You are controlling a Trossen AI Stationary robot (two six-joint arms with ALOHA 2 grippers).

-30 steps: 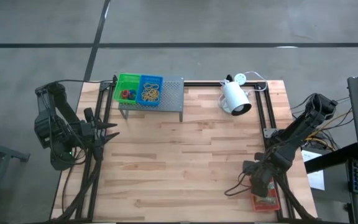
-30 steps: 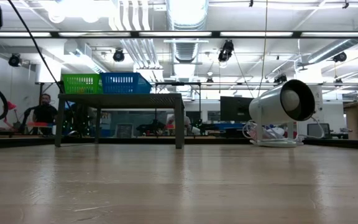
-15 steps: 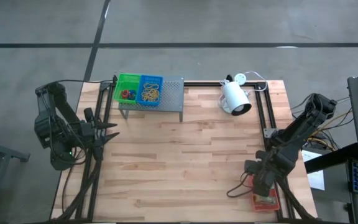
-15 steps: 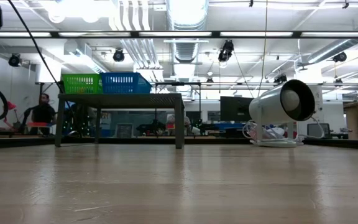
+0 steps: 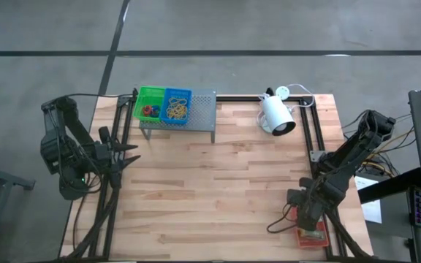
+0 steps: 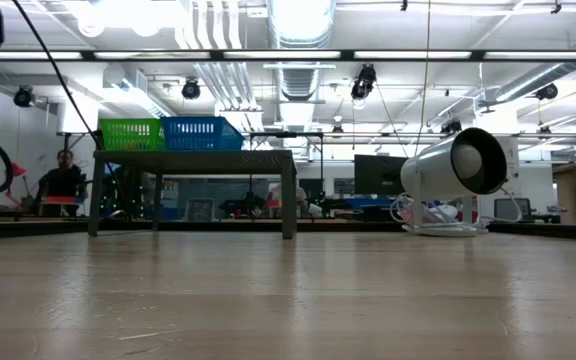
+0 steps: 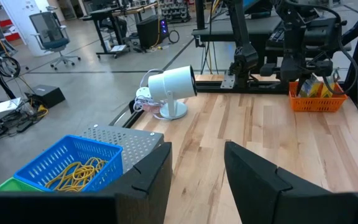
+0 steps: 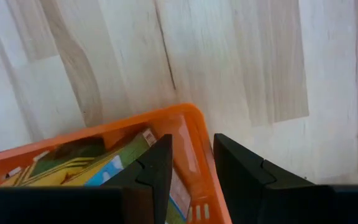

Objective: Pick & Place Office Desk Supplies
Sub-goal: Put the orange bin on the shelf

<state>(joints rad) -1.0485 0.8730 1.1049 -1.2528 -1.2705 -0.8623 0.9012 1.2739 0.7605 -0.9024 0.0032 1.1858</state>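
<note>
R gripper (image 8: 191,180) is straddling the orange tray (image 8: 166,124) wall at 5 o'clock, fingers spread, not pinching yet; shallow bite risks tipping the boxes (image 8: 114,163) out.

A white lamp (image 5: 277,115) lies on the wooden table (image 5: 218,190) near a grey perforated shelf (image 5: 201,112).

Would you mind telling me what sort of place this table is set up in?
Most likely a robotics lab or open workshop. Beyond the wooden table there are exposed ceiling ducts, a bare concrete floor, and workbenches with an office chair. A person sits at a desk in the background.
</note>
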